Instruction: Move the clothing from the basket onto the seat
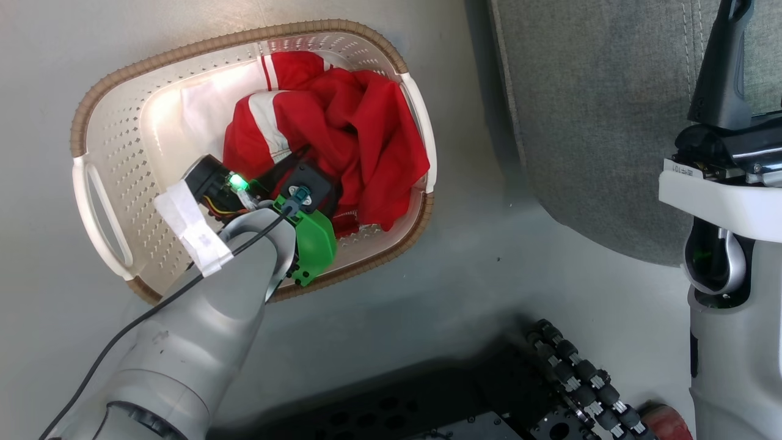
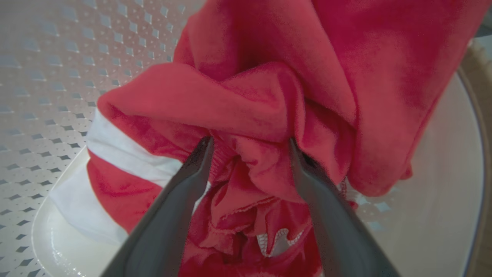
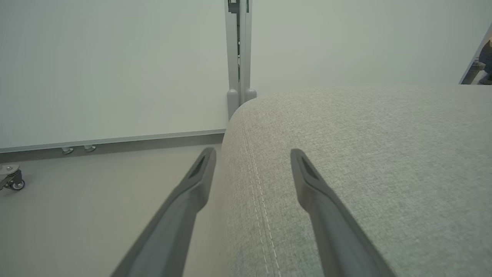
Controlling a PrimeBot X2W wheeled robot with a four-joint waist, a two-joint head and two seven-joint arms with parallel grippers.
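The cream basket [image 1: 116, 140] with its brown rim stands on the floor at the upper left of the head view. The red clothing [image 1: 354, 128] with white panels lies bunched in its right half. My left arm reaches down into the basket. In the left wrist view my left gripper [image 2: 250, 144] is open, its fingers [image 2: 192, 173] pushed into the red clothing [image 2: 265, 96] with a fold between them. The light-grey seat [image 1: 599, 110] is at the right. My right gripper [image 3: 251, 154] hangs open above the rounded edge of the seat [image 3: 365, 161], holding nothing.
Grey floor [image 1: 464, 263] separates the basket from the seat. My dark base with a black cable chain [image 1: 574, 366] fills the lower middle. In the right wrist view a pale wall panel [image 3: 115, 69] and a small caster [image 3: 13, 181] stand beyond the seat.
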